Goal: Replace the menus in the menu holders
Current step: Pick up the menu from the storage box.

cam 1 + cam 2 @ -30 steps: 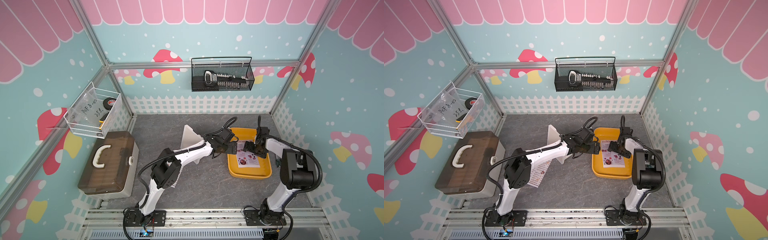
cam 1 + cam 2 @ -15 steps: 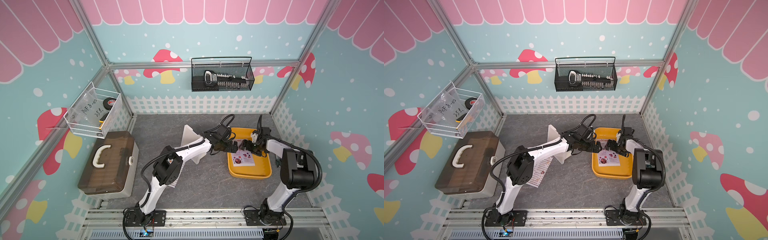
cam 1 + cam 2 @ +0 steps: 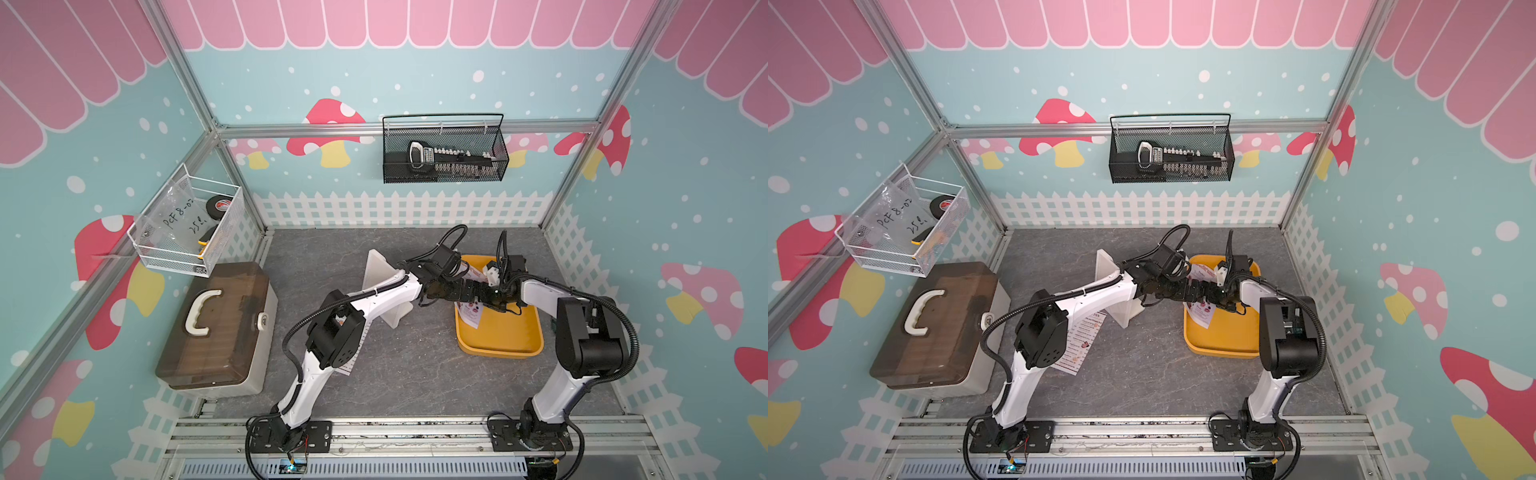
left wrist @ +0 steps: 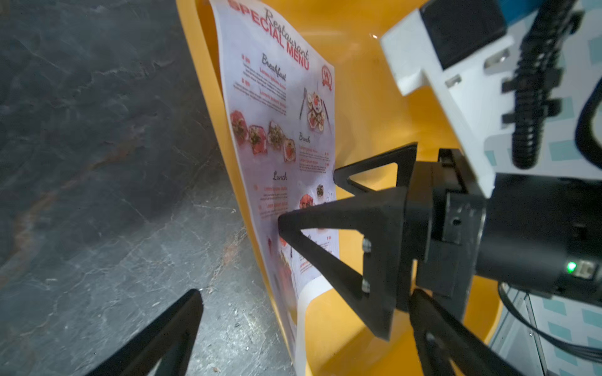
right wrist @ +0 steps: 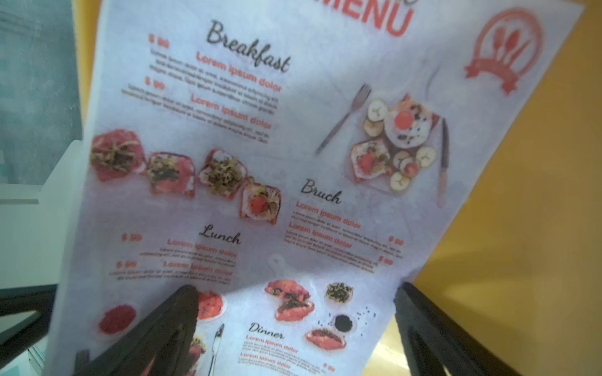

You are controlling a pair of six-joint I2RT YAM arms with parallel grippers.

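The red-headed "SPECIAL MENU" sheet [image 4: 283,130] [image 5: 260,162] stands tipped up against the left wall of the yellow tray [image 3: 507,340] [image 4: 374,97]; both top views show it [image 3: 471,311] [image 3: 1200,309]. My right gripper [image 5: 293,293] [image 3: 486,296] is open, its fingertips [image 4: 283,224] resting against the sheet's printed face. My left gripper [image 4: 304,309] [image 3: 471,291] is open too, straddling the tray wall and the sheet's lower edge. The white menu holder [image 3: 376,270] [image 3: 1106,266] stands just left of the tray. The other menu [image 3: 1079,345] lies flat on the floor, partly hidden under my left arm.
A brown toolbox [image 3: 216,324] sits at the left side of the floor. A white wire basket [image 3: 187,224] hangs on the left wall and a black one [image 3: 444,156] on the back wall. Both arms crowd the tray's left rim.
The special menu lay flat in the tray; my right gripper has pushed it left and it now stands up against the tray's left wall. My left gripper has stayed at that rim.
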